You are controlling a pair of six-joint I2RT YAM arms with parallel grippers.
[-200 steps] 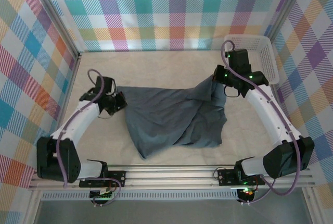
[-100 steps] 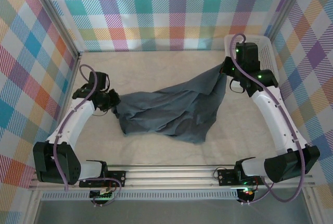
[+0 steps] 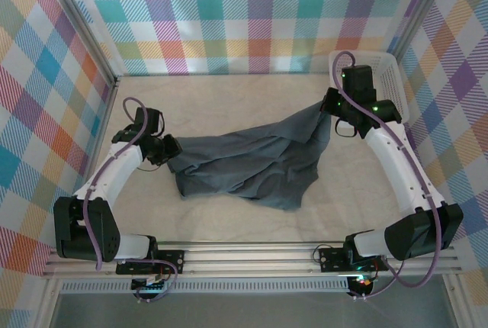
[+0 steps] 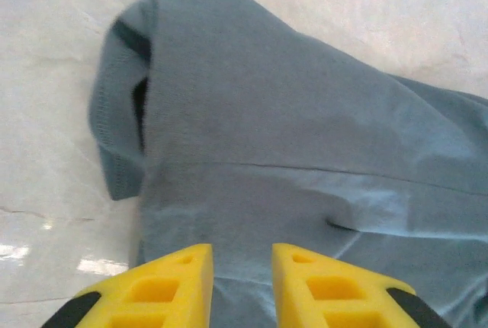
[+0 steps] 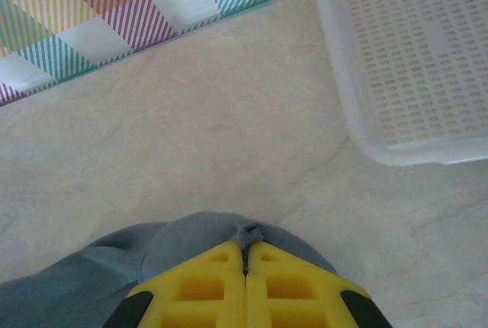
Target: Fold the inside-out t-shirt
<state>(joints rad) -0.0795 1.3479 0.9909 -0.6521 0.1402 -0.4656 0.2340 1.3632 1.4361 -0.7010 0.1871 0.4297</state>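
Lying rumpled across the middle of the tabletop (image 3: 229, 99), the t-shirt (image 3: 244, 164) runs from the left claw (image 3: 174, 151) at its left end to the right claw (image 3: 326, 112) at its far right corner. The right claw is clamped on that corner. In the right wrist view its yellow fingers (image 5: 206, 286) press together with a small nub of grey cloth pinched between their tips. From above, this corner rises in a peak off the tabletop, with folds fanning down and left from it into the body of the shirt.

The left claw stands apart, gripping nothing. In the left wrist view its two yellow fingers (image 4: 171, 286) have a gap between them, with the shirt below. One hemmed edge is curled over at the left, beside bare tabletop. The rest of the shirt lies low and creased, with a point of cloth reaching toward the arm bases.

A white mesh basket (image 3: 390, 76) sits in the far right corner, just beyond the right claw and apart from the shirt. Plaid walls (image 3: 259, 15) surround the tabletop.
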